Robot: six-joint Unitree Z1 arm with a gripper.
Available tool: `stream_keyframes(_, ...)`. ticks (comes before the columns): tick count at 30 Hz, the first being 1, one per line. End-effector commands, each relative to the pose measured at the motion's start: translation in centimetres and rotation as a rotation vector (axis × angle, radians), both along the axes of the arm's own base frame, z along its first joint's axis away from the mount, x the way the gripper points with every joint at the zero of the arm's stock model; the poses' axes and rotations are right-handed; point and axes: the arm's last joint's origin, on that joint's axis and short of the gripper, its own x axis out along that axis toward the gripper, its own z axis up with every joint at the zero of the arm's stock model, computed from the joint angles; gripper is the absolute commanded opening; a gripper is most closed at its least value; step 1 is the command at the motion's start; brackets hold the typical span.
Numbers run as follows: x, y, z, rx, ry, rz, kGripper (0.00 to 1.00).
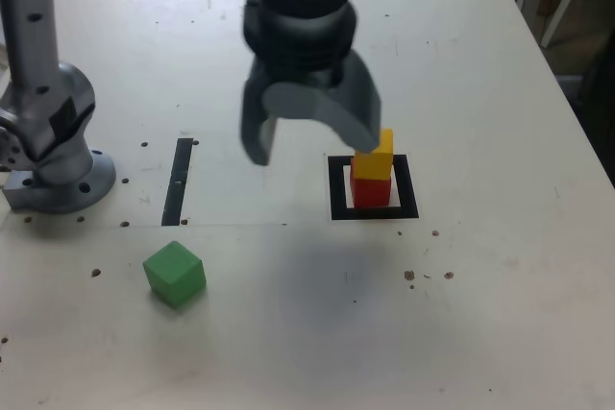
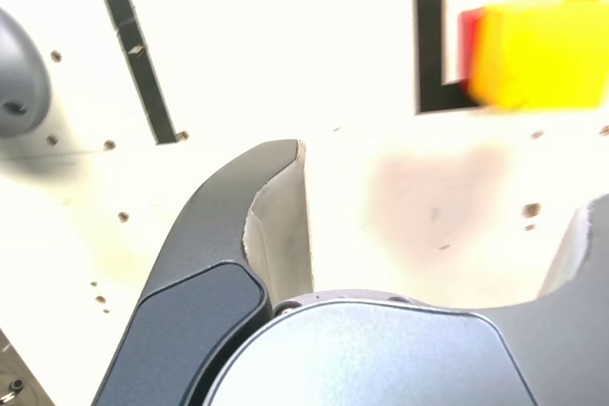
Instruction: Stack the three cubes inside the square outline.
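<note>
The yellow cube (image 1: 378, 161) sits on the red cube (image 1: 370, 191), and both stand inside the black square outline (image 1: 338, 188). My gripper (image 1: 309, 146) hovers open above the table, just to the exterior view's left of the stack, its fingers holding nothing. The green cube (image 1: 175, 274) lies alone on the table near the front, at the exterior view's left. In the wrist view the yellow cube (image 2: 542, 52) covers most of the red cube (image 2: 470, 43) within the square outline (image 2: 428, 40); the green cube is out of that view.
A narrow black strip (image 1: 179, 180) lies on the table between the arm's grey base (image 1: 53, 165) and the outline. The arm's grey column (image 1: 29, 36) rises at the exterior view's left. Small dark specks dot the white table (image 1: 480, 333).
</note>
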Motion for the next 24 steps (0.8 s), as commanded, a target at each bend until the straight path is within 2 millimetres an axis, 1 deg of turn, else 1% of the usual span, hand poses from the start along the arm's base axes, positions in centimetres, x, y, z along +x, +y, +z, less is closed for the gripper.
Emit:
stream_keyframes(1,-1.1,-0.7,0.2,-0.006,-0.010,-0.019,1.00)
stream_keyframes(8,-5.1,-2.5,-0.6,0.008,0.022,-0.170,1.00)
stream_keyframes(18,-10.7,-5.0,-2.3,0.036,0.066,-0.523,1.00)
stream_keyframes(21,-11.9,-5.5,-2.9,0.032,0.076,-0.580,1.00)
stream_keyframes(24,-12.6,-5.8,-3.5,0.025,0.088,-0.605,1.00)
